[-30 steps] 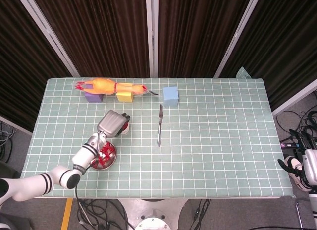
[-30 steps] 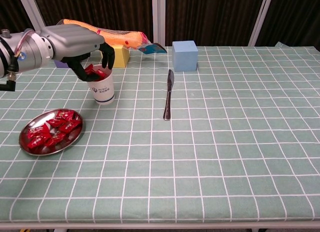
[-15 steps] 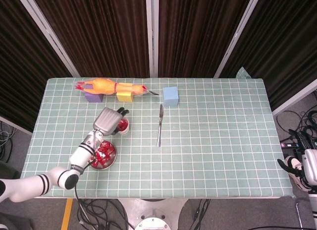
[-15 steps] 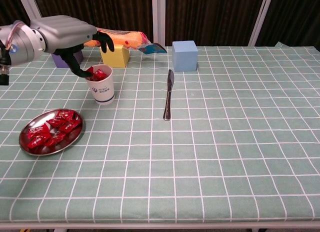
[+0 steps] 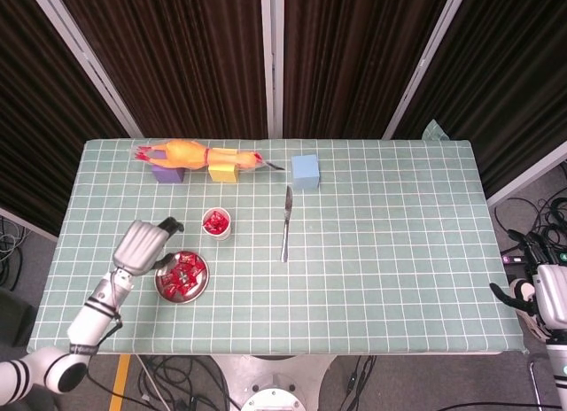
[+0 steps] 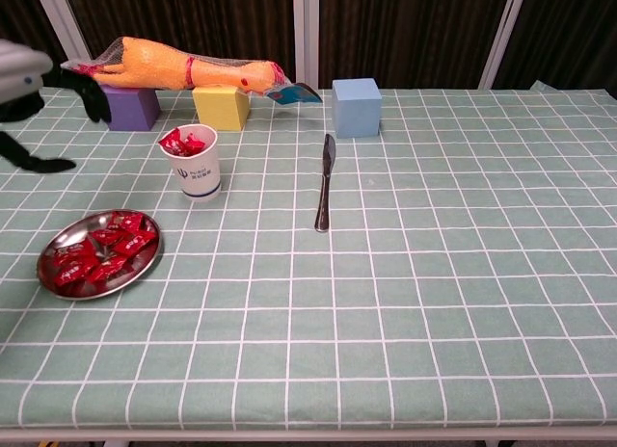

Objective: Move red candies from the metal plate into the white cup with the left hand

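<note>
Left hand (image 5: 143, 244): hovering above the table just left of the metal plate, fingers (image 6: 92, 98) spread apart and grasping nothing.
Red candies (image 6: 99, 251): lying heaped in the metal plate (image 6: 58, 281); more (image 5: 215, 221) are showing over the rim of the white cup (image 6: 199, 172).
White cup: standing upright beyond the plate, apart from the hand.
Butter knife (image 5: 285, 223): lying to the right of the cup.
Rubber chicken (image 5: 197, 153): resting across the purple block (image 6: 133, 107) and yellow block (image 6: 220, 108) at the far edge.
Blue cube (image 5: 305, 171): sitting near the knife's tip.
Right hand (image 5: 542, 295): hanging off the table's right edge; cannot tell whether it is clenched.
</note>
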Robot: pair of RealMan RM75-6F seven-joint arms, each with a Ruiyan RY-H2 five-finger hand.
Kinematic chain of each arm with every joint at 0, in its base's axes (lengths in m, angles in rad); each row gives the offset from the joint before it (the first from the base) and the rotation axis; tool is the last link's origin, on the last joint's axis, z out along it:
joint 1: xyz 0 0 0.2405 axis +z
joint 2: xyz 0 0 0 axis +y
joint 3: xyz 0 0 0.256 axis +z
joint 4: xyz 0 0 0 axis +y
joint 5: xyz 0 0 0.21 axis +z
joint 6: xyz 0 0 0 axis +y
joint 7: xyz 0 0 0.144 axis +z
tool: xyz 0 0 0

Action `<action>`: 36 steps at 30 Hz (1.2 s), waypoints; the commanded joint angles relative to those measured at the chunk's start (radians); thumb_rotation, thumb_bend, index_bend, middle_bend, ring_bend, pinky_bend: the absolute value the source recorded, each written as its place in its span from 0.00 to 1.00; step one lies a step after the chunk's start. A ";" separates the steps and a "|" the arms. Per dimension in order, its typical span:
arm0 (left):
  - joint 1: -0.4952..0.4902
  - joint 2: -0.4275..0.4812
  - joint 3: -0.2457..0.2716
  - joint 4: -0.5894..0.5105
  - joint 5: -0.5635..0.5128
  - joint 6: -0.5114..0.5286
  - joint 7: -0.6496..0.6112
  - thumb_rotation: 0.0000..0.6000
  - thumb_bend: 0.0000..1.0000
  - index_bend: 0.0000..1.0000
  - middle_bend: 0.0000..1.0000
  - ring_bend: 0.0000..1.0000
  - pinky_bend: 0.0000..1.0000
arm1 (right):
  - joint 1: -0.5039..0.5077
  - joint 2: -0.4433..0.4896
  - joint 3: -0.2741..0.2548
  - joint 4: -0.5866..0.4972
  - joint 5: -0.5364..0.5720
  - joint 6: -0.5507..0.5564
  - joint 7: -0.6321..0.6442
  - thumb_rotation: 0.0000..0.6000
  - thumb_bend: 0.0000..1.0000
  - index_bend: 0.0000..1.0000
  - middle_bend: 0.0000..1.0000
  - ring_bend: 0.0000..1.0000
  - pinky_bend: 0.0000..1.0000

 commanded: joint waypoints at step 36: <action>0.047 -0.171 0.052 0.162 -0.038 -0.171 0.236 1.00 0.27 0.43 0.44 0.92 1.00 | -0.006 0.007 -0.005 -0.015 -0.001 0.011 -0.008 1.00 0.11 0.12 0.19 0.09 0.43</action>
